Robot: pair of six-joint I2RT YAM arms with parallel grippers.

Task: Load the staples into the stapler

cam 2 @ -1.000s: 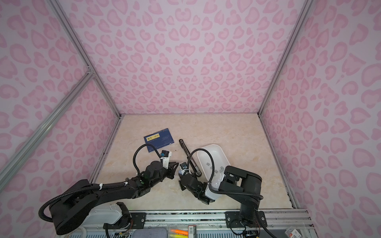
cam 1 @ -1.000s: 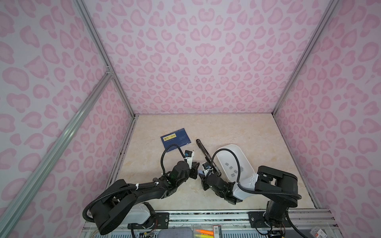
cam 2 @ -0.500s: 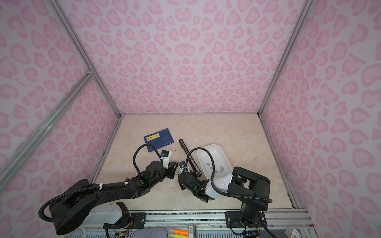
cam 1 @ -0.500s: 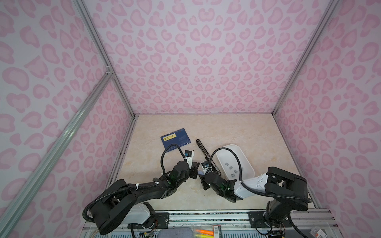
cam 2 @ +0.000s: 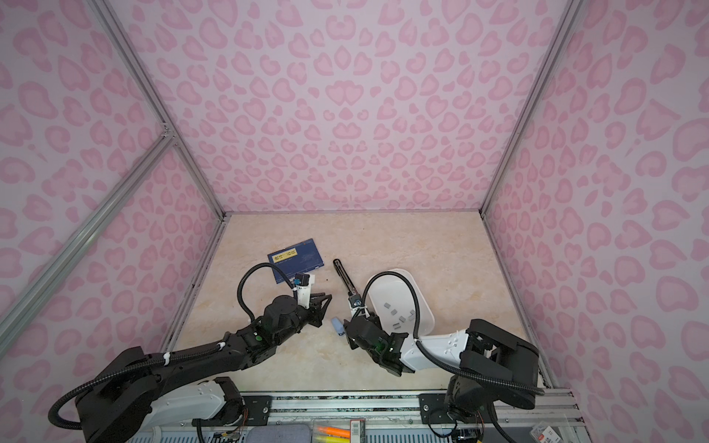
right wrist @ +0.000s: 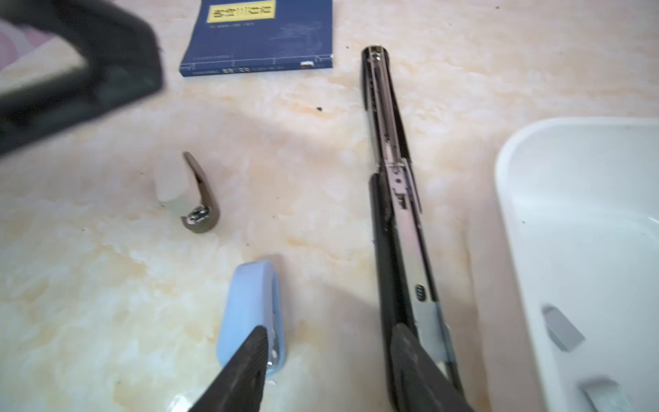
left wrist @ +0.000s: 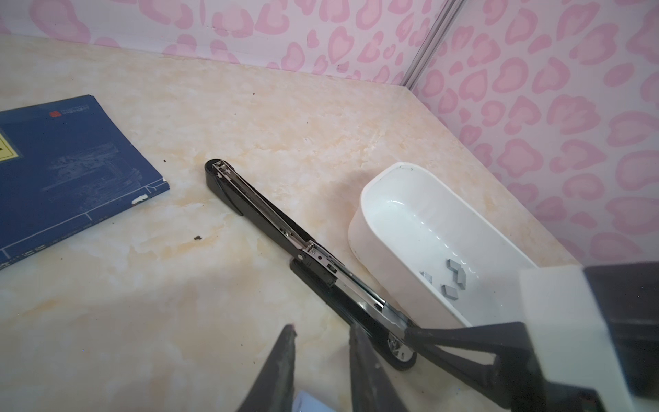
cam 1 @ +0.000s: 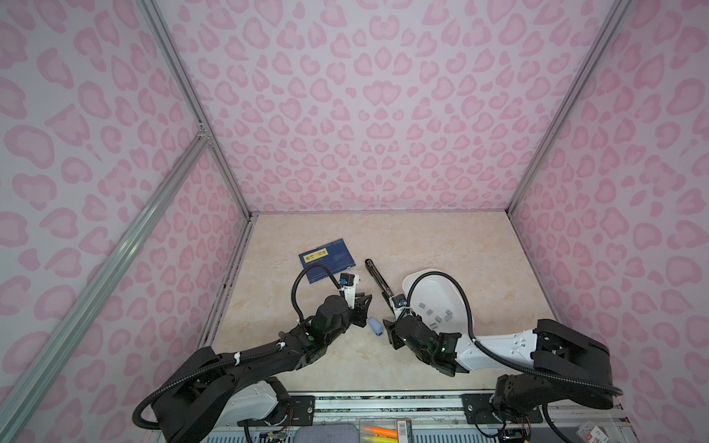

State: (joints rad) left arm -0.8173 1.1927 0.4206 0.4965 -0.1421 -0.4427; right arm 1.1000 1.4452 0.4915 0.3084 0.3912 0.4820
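Tiny, light, brittle staples (left wrist: 456, 276) in the tray (left wrist: 371, 185) likely want a gentle pinch across a strip's long sides; left pincer (left wrist: 322, 330) narrow and empty, right pincer (right wrist: 331, 331) wide and empty.

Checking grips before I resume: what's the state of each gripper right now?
Left gripper: fingers slightly open, holding nothing.
Right gripper: fingers open wide, holding nothing.

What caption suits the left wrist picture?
Opened long black stapler lies flat between a dark blue booklet and a white plastic tub holding small grey staple strips.
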